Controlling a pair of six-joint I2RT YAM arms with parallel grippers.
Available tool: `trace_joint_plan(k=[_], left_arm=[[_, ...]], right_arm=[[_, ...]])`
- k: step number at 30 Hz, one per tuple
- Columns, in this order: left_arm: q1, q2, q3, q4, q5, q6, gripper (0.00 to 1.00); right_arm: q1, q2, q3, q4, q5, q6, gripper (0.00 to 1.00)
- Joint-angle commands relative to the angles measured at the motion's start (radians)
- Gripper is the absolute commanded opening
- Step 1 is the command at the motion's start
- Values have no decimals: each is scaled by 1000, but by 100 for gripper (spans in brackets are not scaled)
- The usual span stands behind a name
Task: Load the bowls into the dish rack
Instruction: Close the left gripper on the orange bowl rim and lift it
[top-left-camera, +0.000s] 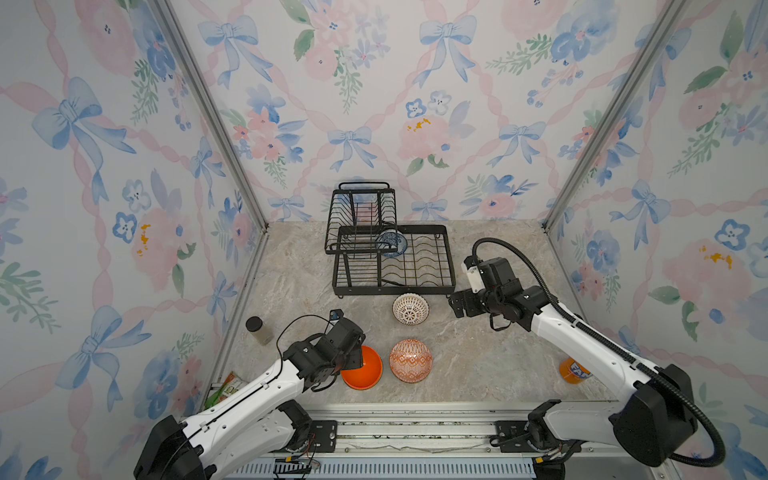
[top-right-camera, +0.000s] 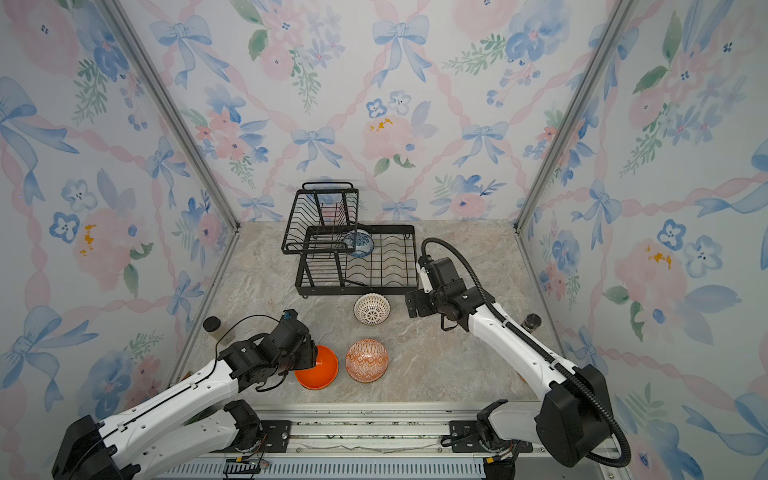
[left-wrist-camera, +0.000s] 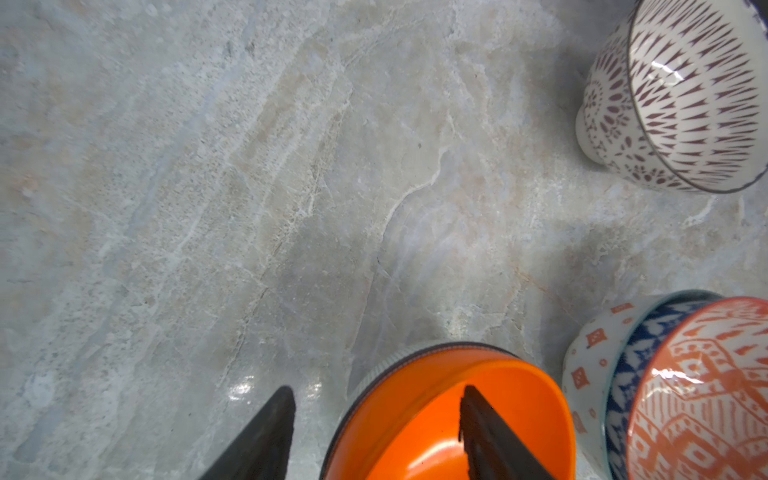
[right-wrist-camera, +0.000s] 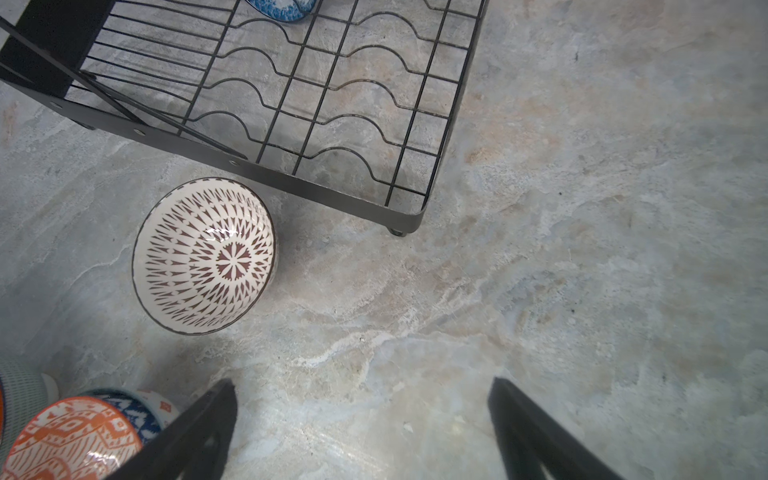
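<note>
The orange bowl (top-left-camera: 370, 370) sits front left on the table (top-left-camera: 478, 357), its rim between the parted jaws of the left gripper (left-wrist-camera: 376, 392); a blue bowl (top-left-camera: 394, 244) stands in the dish rack (top-left-camera: 415, 289), and the right gripper (right-wrist-camera: 362, 382) hangs wide open.

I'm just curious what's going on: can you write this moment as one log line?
left claw: open, straddling orange bowl rim | right claw: open, empty, above table | dish rack: blue bowl inside
</note>
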Motion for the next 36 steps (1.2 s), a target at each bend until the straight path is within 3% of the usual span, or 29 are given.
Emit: trace_joint_plan(k=[1,10,15,36], left_arm=[[-15,1,34,-52,-25,-28,62],[-39,21,92,-115,-57,-33,41],[-54,48,100,-135,-53,-38,34],[-79,106,125,-184,-73,-49,21]], right_arm=[[-9,-4,-16,22,-19,17,97],[-16,2,-26,44,-31,18,97],[-22,-1,-29,46,-36,17,97],[-34,11,-34,75,-63,15,97]])
